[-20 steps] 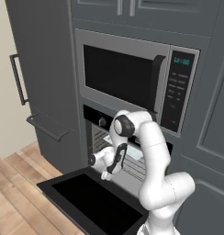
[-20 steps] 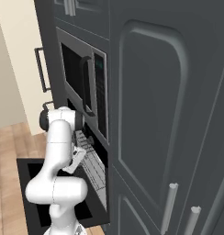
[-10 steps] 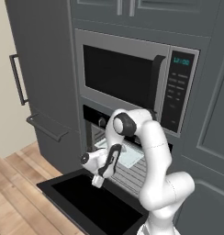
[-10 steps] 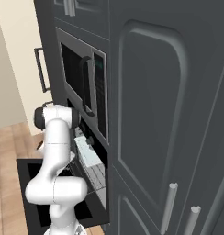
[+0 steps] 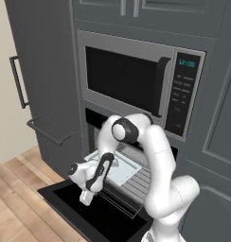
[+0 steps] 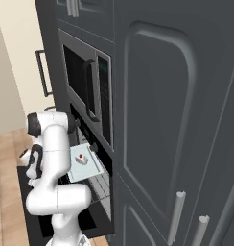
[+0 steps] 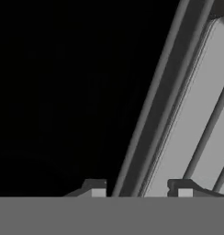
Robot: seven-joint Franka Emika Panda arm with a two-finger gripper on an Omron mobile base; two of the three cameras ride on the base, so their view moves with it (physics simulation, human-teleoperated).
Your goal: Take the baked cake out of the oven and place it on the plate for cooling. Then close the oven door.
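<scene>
Claw low over the lowered oven door, rack pulled out behind it

The claw pointed down at the flat, glossy black oven door, its two small dark tips standing a little apart with nothing held between them. Just behind it, the thin wire rack carried a pale, flat rectangular tray; a small whitish lump with a red dot sat on that tray. Above the claw hung the grey-framed microwave.

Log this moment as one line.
oven door: open, lying flat | gripper: over the door, fingers apart, nothing held | tray: on pulled-out rack
</scene>
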